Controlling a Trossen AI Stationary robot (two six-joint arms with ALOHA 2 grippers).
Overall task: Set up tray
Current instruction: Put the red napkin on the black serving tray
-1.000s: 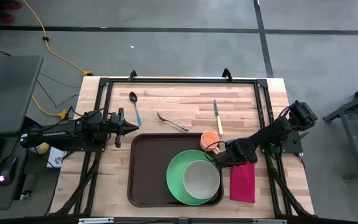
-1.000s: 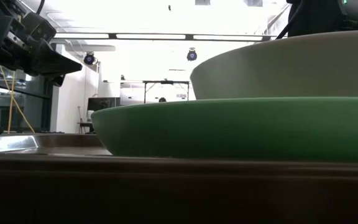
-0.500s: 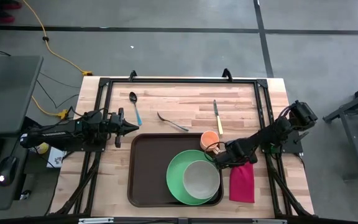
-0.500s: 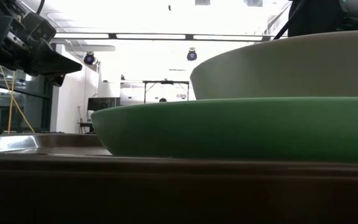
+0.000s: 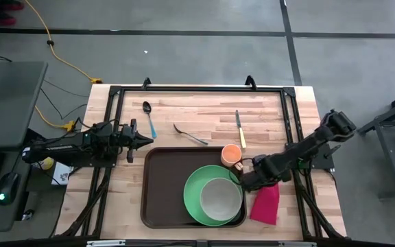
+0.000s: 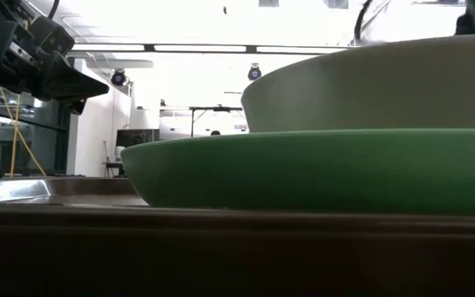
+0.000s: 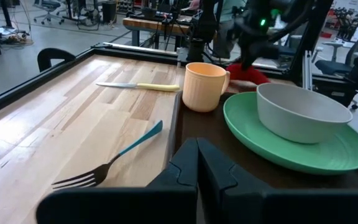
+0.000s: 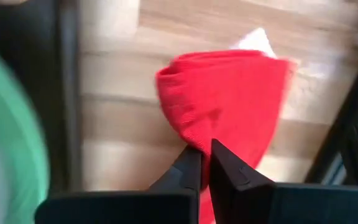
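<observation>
Tray (image 5: pixel 162 185) left half lies bare (plate (image 5: pixel 196 199) fills the right).

Tray (image 5: pixel 163 192): dark brown, plain. Plate (image 5: pixel 196 199): solid green, on the tray. Bowl (image 5: pixel 221 197): pale grey-beige, unpatterned, on the plate. Napkin (image 5: pixel 266 204): bright red, plain, pinched at its far end between the black fingers of the right gripper (image 8: pixel 205 163). Cup (image 5: pixel 231 154): light orange, just beyond that gripper. Knife (image 5: pixel 239 130): pale yellow handle. Spoon (image 5: pixel 149 116): blue handle, dark bowl end. Fork (image 7: pixel 107 163): teal handle, dark tines, just ahead of the black left gripper (image 7: pixel 197 163). Table (image 5: pixel 204 110): light wood, striped planks, black frame.
</observation>
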